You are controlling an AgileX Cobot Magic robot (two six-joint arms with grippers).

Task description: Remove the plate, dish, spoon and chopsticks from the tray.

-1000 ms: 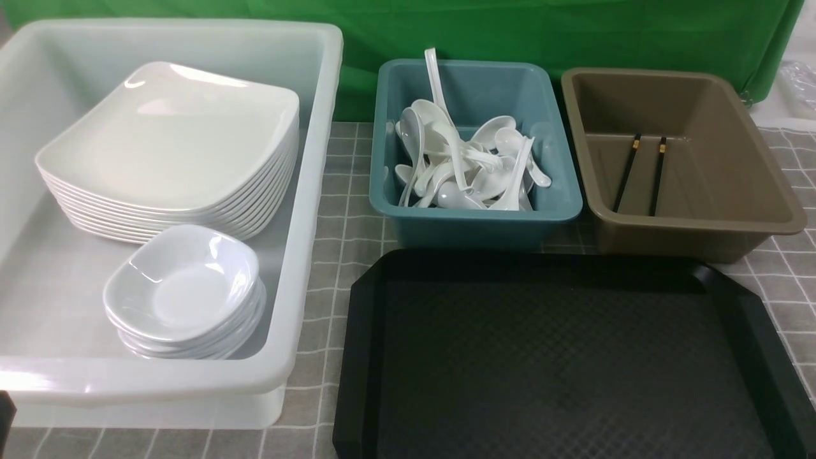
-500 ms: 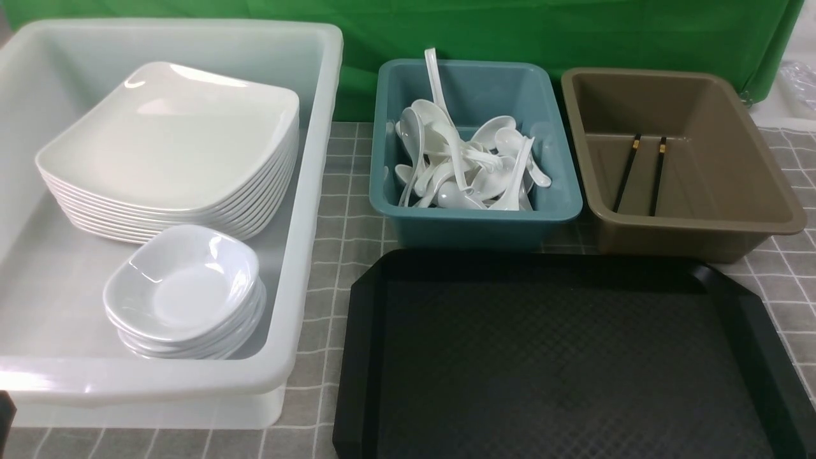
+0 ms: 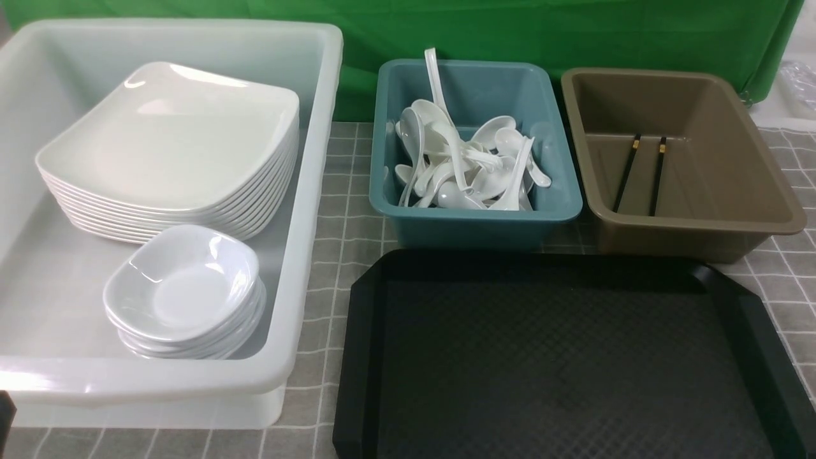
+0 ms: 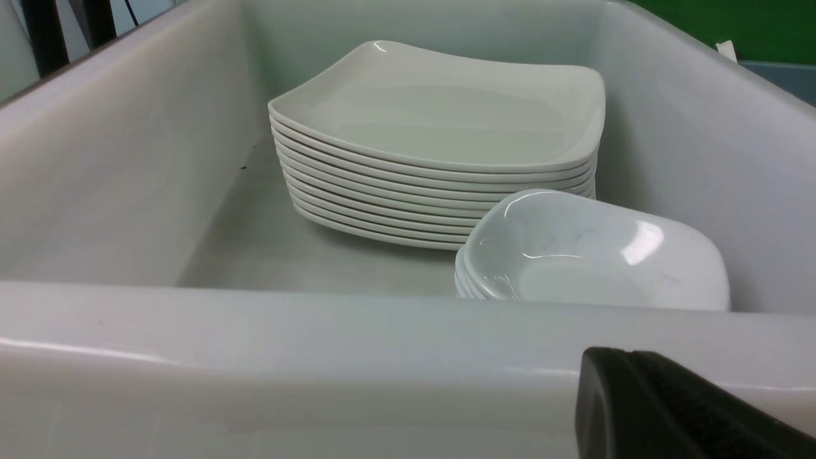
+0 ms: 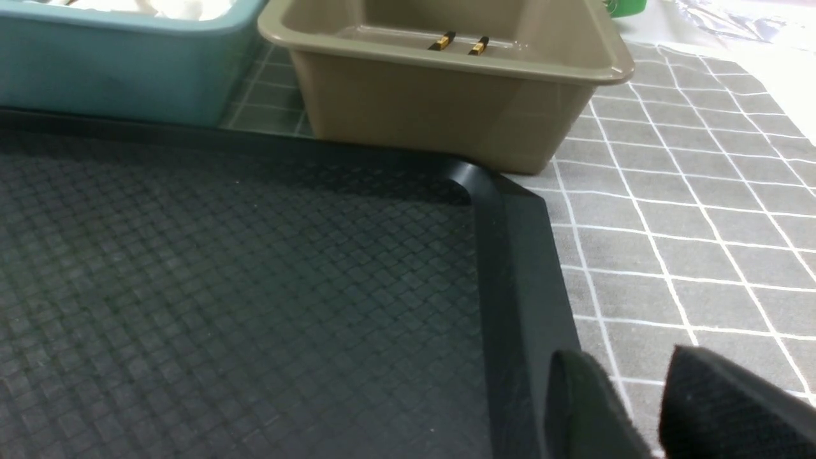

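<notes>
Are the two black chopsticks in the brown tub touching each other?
Apart. The front view shows the chopsticks lying side by side on the floor of the brown tub, with a strip of brown floor between them along their visible length.

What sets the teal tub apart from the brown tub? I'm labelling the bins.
The teal tub is heaped with white spoons; the brown tub holds only the chopsticks. The teal tub sits left of the brown tub. Both are rectangular and stand just behind the tray.
</notes>
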